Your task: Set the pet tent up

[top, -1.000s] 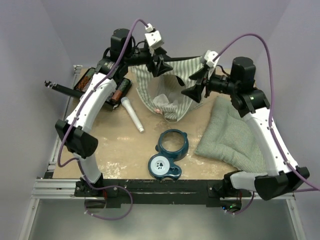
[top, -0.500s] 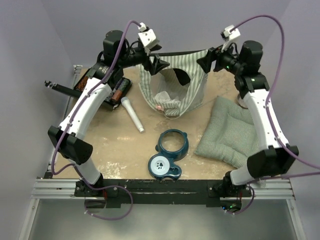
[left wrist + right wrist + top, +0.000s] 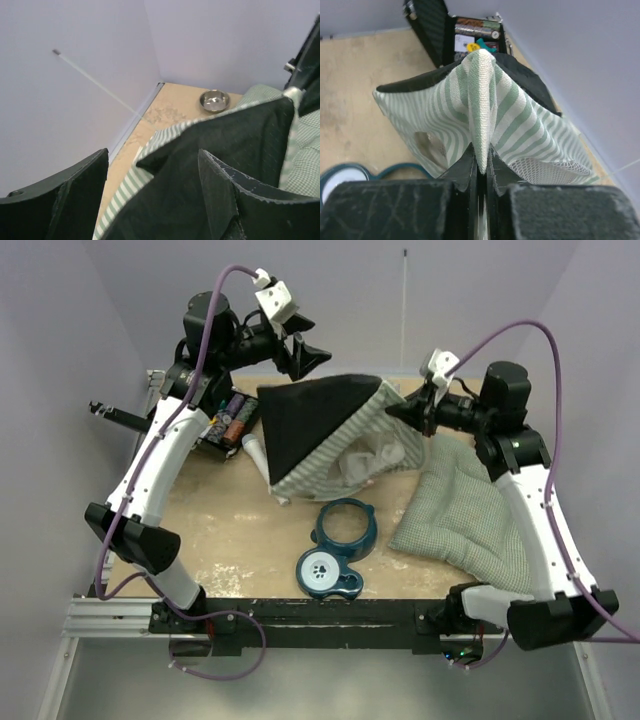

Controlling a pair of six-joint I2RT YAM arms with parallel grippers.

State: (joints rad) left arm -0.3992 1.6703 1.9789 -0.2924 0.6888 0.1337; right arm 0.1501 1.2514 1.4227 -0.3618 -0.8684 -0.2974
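The pet tent (image 3: 330, 435) lies mid-table, its black floor panel turned up toward the left and its green-and-white striped fabric (image 3: 485, 107) below and to the right. My right gripper (image 3: 400, 412) is shut on a folded striped corner of the tent (image 3: 481, 165) at its right end. Above the tent's back left corner my left gripper (image 3: 305, 355) stands open, with the black panel (image 3: 200, 165) showing beneath its fingers and nothing held. A thin white pole (image 3: 404, 300) sticks up against the back wall (image 3: 95, 82).
A teal double bowl stand (image 3: 335, 545) sits near the front, and a green checked cushion (image 3: 465, 510) lies at the right. At the back left are a black case with batteries (image 3: 225, 420) and a white cylinder (image 3: 253, 448). A metal bowl (image 3: 214, 100) stands at the far side.
The tent was between both open grippers; now it has turned black floor up and dropped lower. My right gripper shut on its corner. The left gripper has risen clear.
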